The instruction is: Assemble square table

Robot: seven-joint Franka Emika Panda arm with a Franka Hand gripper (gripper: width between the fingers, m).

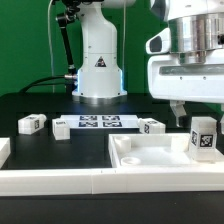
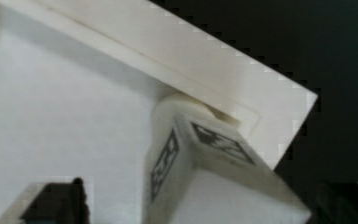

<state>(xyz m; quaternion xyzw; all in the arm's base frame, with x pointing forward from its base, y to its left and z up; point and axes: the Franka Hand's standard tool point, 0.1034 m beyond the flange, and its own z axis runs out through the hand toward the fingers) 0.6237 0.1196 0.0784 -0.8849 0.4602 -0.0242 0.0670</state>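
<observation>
The square table's white slab (image 1: 150,158) lies at the exterior view's right, rim up. One white leg (image 1: 203,138) with a black-and-white tag stands upright in its near right corner recess. My gripper (image 1: 197,120) hangs over that leg, open, with a finger on each side and a gap to the leg. In the wrist view the leg (image 2: 202,150) sits in the corner of the slab (image 2: 69,120), and my gripper (image 2: 202,205) shows only dark fingertips (image 2: 51,200) well apart from it. Three loose legs (image 1: 30,124) (image 1: 61,128) (image 1: 152,126) lie on the black table.
The marker board (image 1: 98,122) lies flat in front of the robot base (image 1: 98,70). Long white rail walls (image 1: 55,180) run along the front and the exterior view's left edge.
</observation>
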